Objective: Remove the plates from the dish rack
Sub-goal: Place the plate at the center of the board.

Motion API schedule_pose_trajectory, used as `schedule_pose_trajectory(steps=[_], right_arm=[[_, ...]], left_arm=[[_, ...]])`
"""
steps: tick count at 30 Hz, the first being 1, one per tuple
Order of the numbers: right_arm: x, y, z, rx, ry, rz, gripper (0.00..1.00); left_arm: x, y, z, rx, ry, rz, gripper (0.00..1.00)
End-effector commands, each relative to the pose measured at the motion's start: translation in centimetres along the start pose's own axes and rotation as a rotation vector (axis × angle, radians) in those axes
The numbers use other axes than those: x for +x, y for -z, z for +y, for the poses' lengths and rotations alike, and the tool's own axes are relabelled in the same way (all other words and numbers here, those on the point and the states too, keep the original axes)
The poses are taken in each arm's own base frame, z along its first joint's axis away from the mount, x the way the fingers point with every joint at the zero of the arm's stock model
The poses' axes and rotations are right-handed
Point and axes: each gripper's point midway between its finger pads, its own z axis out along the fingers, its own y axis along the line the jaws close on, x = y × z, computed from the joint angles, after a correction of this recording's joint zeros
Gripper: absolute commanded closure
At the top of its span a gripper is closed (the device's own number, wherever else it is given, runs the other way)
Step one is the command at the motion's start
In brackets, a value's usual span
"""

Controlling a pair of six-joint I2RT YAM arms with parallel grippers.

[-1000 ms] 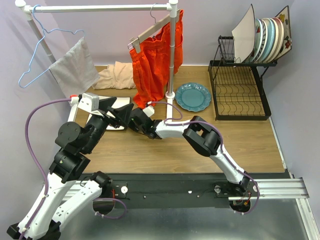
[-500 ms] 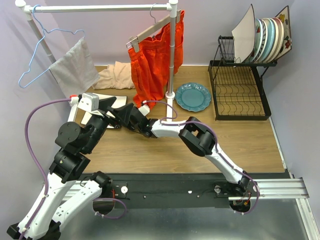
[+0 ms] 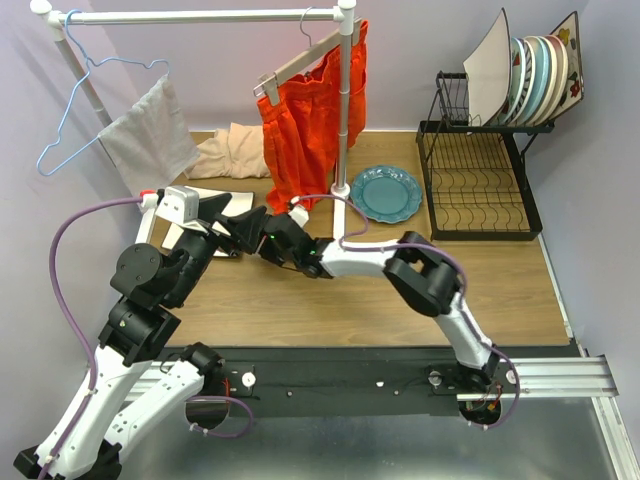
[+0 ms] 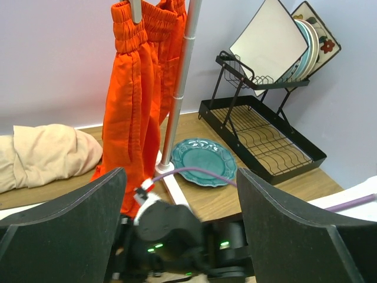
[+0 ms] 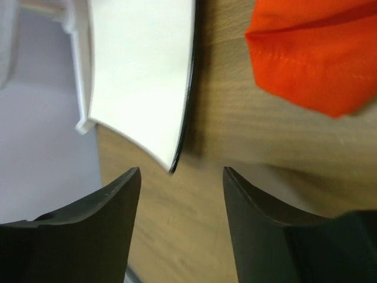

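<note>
My right claw (image 5: pixel 181 174) has spread and backed off, leaving the square white plate (image 5: pixel 141 76) on the bench (image 3: pixel 400 290), left of the dish rack (image 3: pixel 478 185); left claw (image 4: pixel 179 177) spread.

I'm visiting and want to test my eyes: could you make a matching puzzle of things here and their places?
1 round teal plate
2 orange fabric shorts
3 crumpled beige cloth
4 flowered white square plate

A hanging on the white clothes rail
B upright in the black wire dish rack
C flat on the wooden table
D heaped at the table's back edge

Pairs: 1-C, 2-A, 3-D, 4-B
</note>
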Motion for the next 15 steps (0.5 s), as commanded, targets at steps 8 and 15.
schedule_pose_trajectory(steps=[8, 15], right_arm=[[-3.3, 15.2, -2.0, 0.016, 0.345, 0.008, 0.2], [-9.0, 24.1, -4.6, 0.197, 0.499, -0.134, 0.11]], left_arm=[[0.6, -0.8, 0.0, 0.01, -0.006, 0.004, 0.15], [3.2, -2.0, -0.9, 0.08, -0.013, 0.052, 0.14]])
